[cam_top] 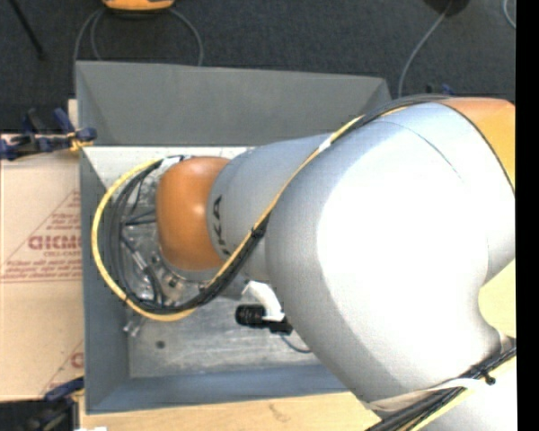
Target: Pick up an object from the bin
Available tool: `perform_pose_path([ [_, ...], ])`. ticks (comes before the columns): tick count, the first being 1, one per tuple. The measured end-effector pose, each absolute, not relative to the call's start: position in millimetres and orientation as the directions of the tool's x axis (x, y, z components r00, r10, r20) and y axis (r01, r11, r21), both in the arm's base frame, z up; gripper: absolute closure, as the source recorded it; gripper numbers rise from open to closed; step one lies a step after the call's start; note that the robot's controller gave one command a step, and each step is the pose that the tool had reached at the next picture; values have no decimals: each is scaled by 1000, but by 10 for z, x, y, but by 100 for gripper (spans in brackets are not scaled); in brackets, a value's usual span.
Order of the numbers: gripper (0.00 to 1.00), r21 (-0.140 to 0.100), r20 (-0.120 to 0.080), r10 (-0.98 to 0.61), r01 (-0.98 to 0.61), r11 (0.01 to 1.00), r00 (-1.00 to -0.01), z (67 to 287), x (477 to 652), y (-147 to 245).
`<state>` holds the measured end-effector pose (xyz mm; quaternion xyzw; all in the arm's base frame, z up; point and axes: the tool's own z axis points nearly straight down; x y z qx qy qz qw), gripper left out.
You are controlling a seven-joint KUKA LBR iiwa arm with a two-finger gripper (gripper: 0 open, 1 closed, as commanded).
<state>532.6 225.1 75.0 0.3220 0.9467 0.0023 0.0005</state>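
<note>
In the camera view, the arm (377, 250) is reaching in from the right and covering most of the grey bin (103, 366). Its orange cover (187, 214) is hanging over the bin's left half, and a yellow cable (99, 232) is looping around the wrist on the left side. Below the cover, the gripper (148, 272) is sitting low among metal parts and dark wires, close to the bin floor. Whether it is spread or pressed together cannot be told, and nothing is showing as held.

A small black piece (249, 315) is lying on the floor to the right of the gripper, just beside the arm's edge, with a white piece (262, 294) just above it. A tiny grey bit (130, 329) is lying near the front left corner, just below the gripper.
</note>
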Motion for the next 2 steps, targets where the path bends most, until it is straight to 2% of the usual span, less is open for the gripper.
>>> perform_pose_path([
  [1,100,4,-8,611,611,791,-791,769,5355,2214],
  [2,100,3,-3,611,611,791,-791,846,5362,2206],
])
